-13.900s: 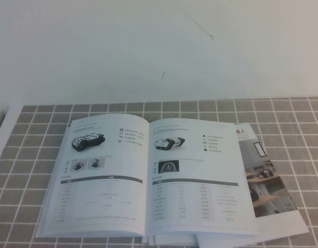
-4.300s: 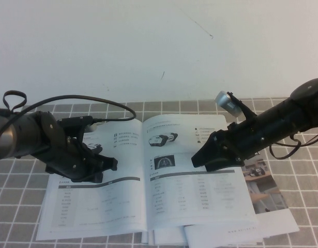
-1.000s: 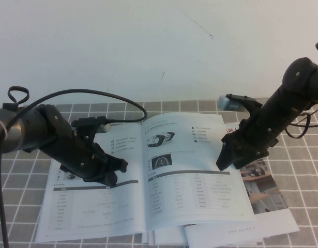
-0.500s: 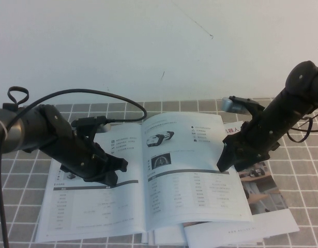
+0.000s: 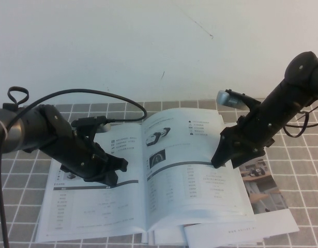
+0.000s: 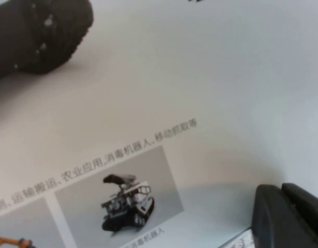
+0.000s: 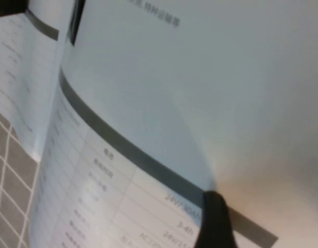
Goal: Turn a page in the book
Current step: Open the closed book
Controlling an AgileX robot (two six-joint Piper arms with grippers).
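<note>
The book [image 5: 112, 206], a thin white catalogue, lies open on the grey tiled mat. My left gripper [image 5: 111, 174] is shut and rests on the left-hand sheet by the small vehicle photos; in the left wrist view its fingers [image 6: 290, 219] lie together on the paper [image 6: 174, 77]. My right gripper [image 5: 219, 157] is at the outer edge of the right-hand page [image 5: 200, 191], still open and closing on it. The page bows up off the book. In the right wrist view one dark fingertip [image 7: 215, 222] shows against the curved page [image 7: 148, 103]; the other finger is hidden behind the paper.
A brochure [image 5: 262, 181] with a colour room photo lies under the book's right side. Loose white sheets [image 5: 241, 232] stick out at the front. The tiled mat [image 5: 303, 134] ends at a plain white surface behind. The left arm's cable [image 5: 96, 95] loops over the book's top left.
The right gripper has come in to the page's edge, and the right-hand page now bulges upward. The left arm has come down onto the left sheet.
</note>
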